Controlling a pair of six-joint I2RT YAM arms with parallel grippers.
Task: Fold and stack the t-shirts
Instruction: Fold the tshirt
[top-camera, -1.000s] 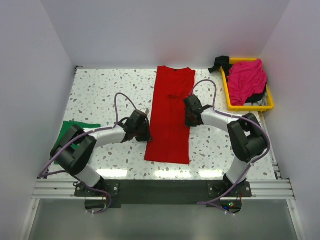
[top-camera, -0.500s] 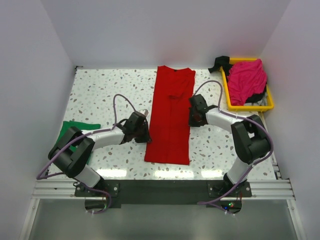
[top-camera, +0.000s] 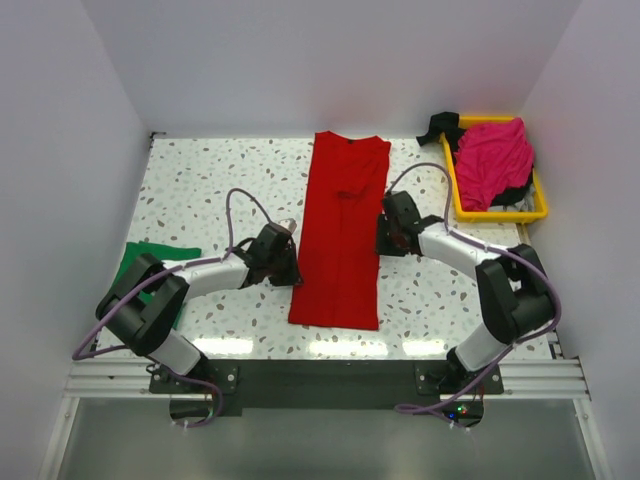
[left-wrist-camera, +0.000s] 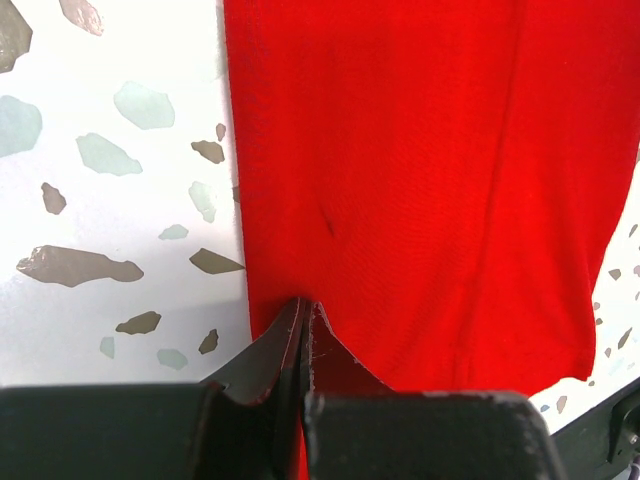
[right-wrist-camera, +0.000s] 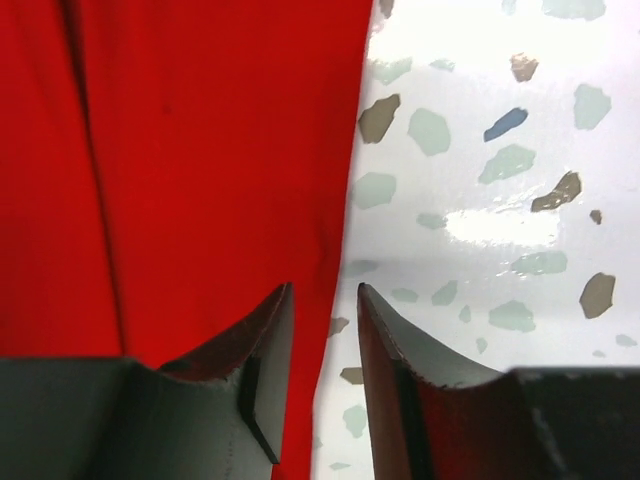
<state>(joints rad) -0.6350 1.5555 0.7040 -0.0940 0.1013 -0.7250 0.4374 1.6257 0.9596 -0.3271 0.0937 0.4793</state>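
Observation:
The red t-shirt lies flat in a long narrow strip down the middle of the table. My left gripper is at its left edge, low on the table; in the left wrist view the gripper is shut, with a sliver of the red t-shirt between the jaws. My right gripper is at the shirt's right edge; in the right wrist view the gripper is open and straddles the edge of the red t-shirt. The green t-shirt lies at the far left. The magenta-pink t-shirt is heaped in the tray.
The yellow plastic tray stands at the back right, with a black cloth hanging over its far corner. White walls close in the speckled table on three sides.
My right gripper has moved right, from over the red t-shirt to its right edge. My left gripper has hardly moved at the left edge. The shirt has not moved.

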